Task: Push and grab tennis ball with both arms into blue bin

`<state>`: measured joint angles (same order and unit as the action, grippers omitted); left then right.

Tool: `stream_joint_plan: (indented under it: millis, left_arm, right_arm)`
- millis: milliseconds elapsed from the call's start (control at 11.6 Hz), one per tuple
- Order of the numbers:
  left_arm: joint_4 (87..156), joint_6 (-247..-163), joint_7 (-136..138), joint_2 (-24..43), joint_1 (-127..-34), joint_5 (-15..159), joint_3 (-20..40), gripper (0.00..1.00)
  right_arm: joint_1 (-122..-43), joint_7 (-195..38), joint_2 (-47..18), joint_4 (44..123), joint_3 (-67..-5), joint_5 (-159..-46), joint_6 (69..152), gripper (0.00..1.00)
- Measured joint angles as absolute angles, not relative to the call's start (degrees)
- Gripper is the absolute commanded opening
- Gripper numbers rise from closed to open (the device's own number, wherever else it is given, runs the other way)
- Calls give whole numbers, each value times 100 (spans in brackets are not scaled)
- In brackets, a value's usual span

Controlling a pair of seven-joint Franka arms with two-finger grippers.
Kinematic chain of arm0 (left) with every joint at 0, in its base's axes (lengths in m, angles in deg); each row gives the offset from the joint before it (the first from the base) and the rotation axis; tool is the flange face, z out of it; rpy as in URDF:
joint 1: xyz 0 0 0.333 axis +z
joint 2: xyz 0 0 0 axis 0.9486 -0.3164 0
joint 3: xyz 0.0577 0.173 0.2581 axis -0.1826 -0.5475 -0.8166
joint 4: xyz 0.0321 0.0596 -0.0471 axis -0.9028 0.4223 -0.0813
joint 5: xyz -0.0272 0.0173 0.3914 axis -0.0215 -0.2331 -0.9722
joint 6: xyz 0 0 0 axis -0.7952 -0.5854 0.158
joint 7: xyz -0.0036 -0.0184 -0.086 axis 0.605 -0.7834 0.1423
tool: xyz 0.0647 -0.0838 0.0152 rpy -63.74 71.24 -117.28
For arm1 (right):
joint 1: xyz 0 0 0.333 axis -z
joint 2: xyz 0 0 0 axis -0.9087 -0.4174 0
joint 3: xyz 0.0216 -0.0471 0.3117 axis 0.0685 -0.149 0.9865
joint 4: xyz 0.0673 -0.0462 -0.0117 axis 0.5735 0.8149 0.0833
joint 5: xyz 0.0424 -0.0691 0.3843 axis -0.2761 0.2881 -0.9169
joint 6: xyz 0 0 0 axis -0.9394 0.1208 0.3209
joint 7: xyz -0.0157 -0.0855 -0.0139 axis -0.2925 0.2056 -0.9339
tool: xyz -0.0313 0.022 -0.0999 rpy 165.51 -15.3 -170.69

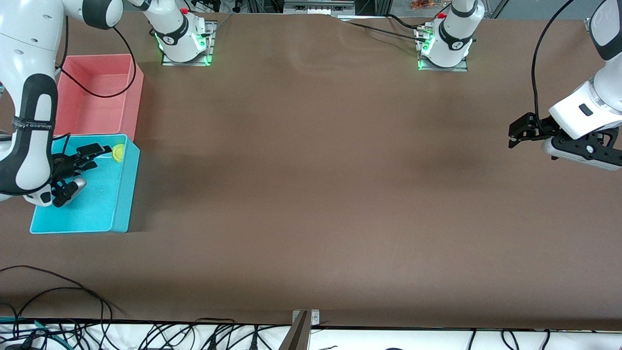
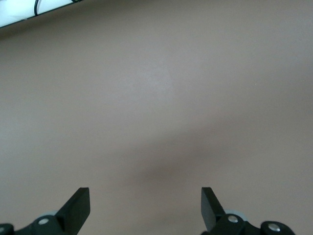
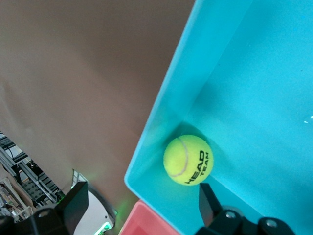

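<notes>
The yellow-green tennis ball (image 1: 118, 152) lies inside the blue bin (image 1: 124, 194), in the bin's corner next to the pink bin. In the right wrist view the ball (image 3: 188, 159) rests on the bin's floor against its walls (image 3: 166, 105). My right gripper (image 1: 97, 151) hangs open and empty over the bin, just beside the ball; its fingertips (image 3: 80, 196) stand wide apart. My left gripper (image 1: 515, 133) is open and empty over bare table at the left arm's end; its fingertips (image 2: 78, 203) show wide apart over the brown surface.
A pink bin (image 1: 133, 92) stands against the blue bin, farther from the front camera. The brown table (image 1: 316, 194) stretches between the arms. Loose cables (image 1: 58, 311) lie along the table's front edge.
</notes>
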<state>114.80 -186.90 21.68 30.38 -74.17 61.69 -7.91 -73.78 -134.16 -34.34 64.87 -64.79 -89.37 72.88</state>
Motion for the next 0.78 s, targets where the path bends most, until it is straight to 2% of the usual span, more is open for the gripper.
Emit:
stream_joint_plan:
  millis: [346, 779]
  left_arm:
    - [11479, -18691, 2166, 3027, -7422, 6169, -788, 100]
    - [11477, -18691, 2114, 3019, -7426, 6169, -706, 100]
  right_arm:
    - [-7638, -12425, -3241, 5982, -6482, -8717, 6680, 100]
    - [-8497, -10675, -2663, 5940, -6479, -8443, 6579, 100]
